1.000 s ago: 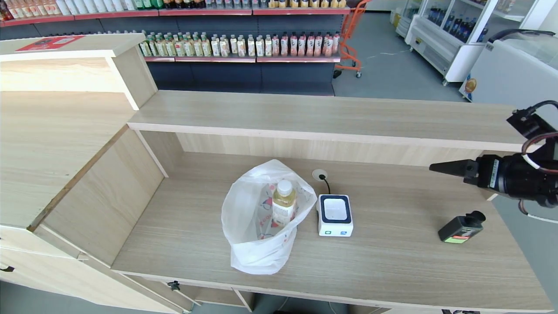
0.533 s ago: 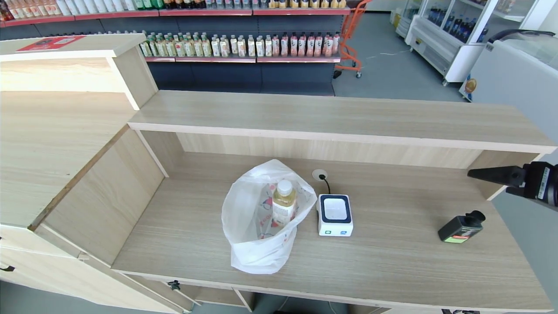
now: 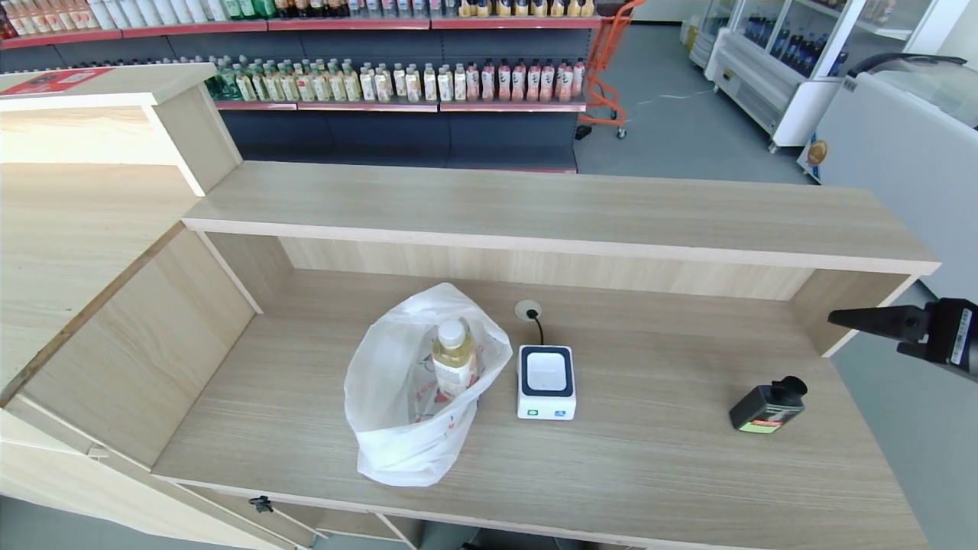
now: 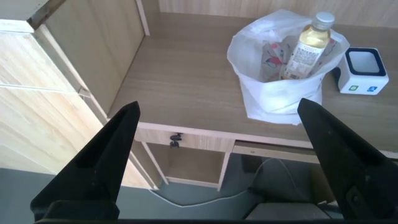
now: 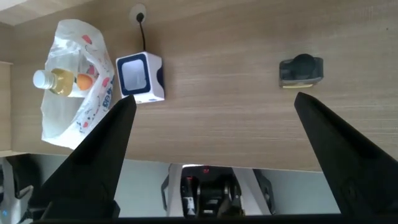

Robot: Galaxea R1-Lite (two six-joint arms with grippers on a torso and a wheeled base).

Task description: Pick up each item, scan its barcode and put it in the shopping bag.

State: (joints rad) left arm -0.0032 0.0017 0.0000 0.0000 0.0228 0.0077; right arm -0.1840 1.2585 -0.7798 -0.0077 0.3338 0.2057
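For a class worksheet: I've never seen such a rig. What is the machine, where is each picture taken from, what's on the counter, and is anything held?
This is a two-armed robot at a shop checkout. The wide picture comes from a camera on its head, looking down at the wooden counter. The other two come from wrist cameras; the dark wedges are the fingers of the left gripper and right gripper, both open, holding nothing. On the counter stand a white shopping bag with a bottle upright inside, a barcode scanner beside it, and a small dark item lying apart on the robot's right.
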